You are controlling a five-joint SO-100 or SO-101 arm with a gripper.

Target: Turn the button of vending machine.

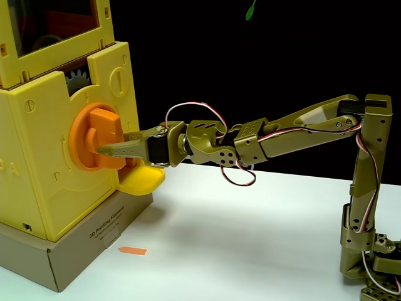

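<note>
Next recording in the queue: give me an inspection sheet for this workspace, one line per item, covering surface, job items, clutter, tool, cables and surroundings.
Surface: white table, bare around the arm.
Job's things: yellow vending machine at the fixed view's left, standing on a grey cardboard box; orange button on its front, yellow tray below it.
Clutter: small orange arrow-shaped piece on the table beside the box.
Tool: tool reaches in level from the right, fingers around the button's bar handle; firmness of grip cannot be told.
Cables: red, white and black wires loop loosely over the wrist and under the forearm.
Surroundings: black backdrop; small green object at the top edge.
</note>
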